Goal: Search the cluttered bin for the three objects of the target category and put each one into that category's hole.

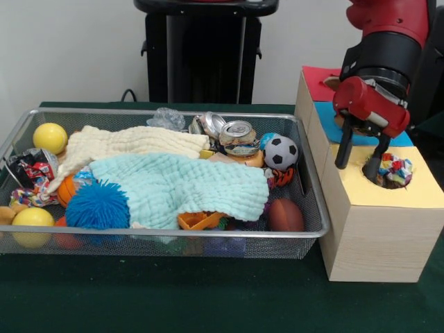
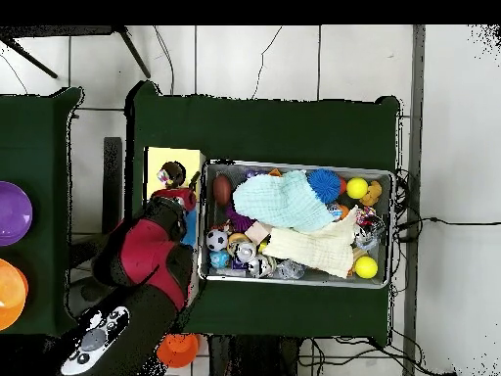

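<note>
The wire mesh bin [image 1: 313,182] holds a heap of toys and cloths; it also shows in the overhead view [image 2: 294,164]. A knotted cloth toy [image 1: 394,170] in red, blue, yellow and white lies in the round hole of the yellow-topped box [image 1: 416,194]; the overhead view shows it too [image 2: 166,177]. My gripper [image 1: 357,159] hangs over that box just left of the hole, open, with nothing between its fingers [image 1: 341,154]. Another knotted multicoloured toy [image 1: 29,197] lies at the bin's left end, partly under a cream cloth [image 1: 132,144]. A third is hidden.
A mint cloth [image 1: 184,187] covers the bin's middle. Around it lie a blue spiky ball [image 1: 97,207], yellow balls [image 1: 50,137], a small football [image 1: 281,152], a brown ball [image 1: 286,215], cans [image 1: 238,137] and a foil wrapper [image 1: 31,168]. The box row has blue [image 1: 326,111] and red [image 1: 318,82] tops.
</note>
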